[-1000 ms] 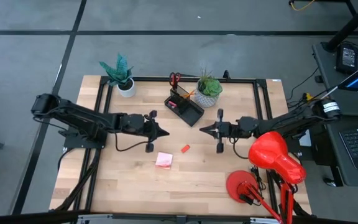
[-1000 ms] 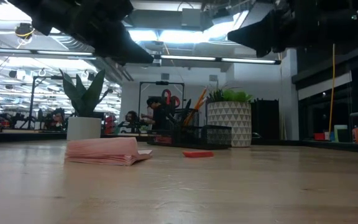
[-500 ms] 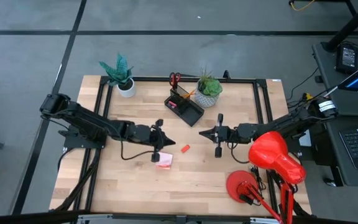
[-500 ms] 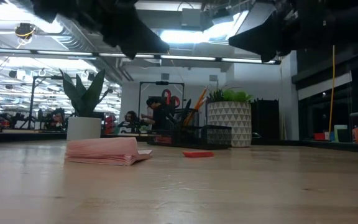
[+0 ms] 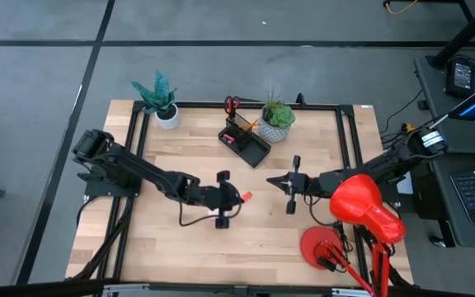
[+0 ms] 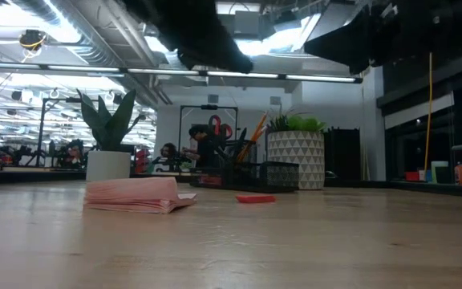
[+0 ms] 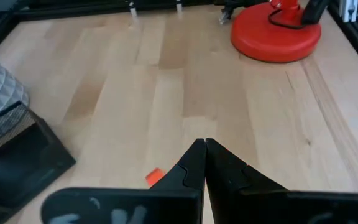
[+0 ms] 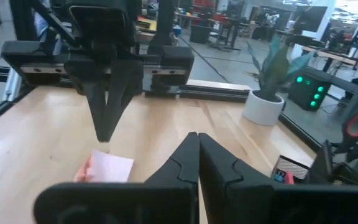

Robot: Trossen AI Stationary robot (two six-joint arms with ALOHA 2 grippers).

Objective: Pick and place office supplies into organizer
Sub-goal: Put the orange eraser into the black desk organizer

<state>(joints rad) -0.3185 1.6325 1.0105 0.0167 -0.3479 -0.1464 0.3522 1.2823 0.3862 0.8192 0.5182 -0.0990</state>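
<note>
Wooden boards make the table point(image 5: 163, 239), with a black frame around it and a grey floor beyond. On the far side, between two potted plants, stands the organizer point(image 5: 244, 140); red-handled scissors point(image 5: 232, 104) and an orange-yellow pencil point(image 5: 248, 124) are already upright in its tall compartment.

Two supplies lie loose on the wood near the middle. The small red eraser point(image 5: 244, 196) is a flat, short piece, so its long axis matters little for a grasp. The left gripper point(image 5: 236, 198), with fingers pressed together and holding nothing, hangs above the table with its tip just beside the eraser, on the eraser's left. In the left wrist view the eraser point(image 7: 155, 177) shows right next to the closed fingertips. The pink sticky-note pad point(image 6: 135, 194) lies under this arm, a little left of the eraser and nearer to the front edge, as the right wrist view also suggests point(image 8: 107, 167).

The right gripper point(image 5: 272, 182), also closed and empty, points left toward the middle from the other side and is farther from the eraser. I judge that the left arm is the better placed one; its fingers must first open, then come down over the eraser.
</note>
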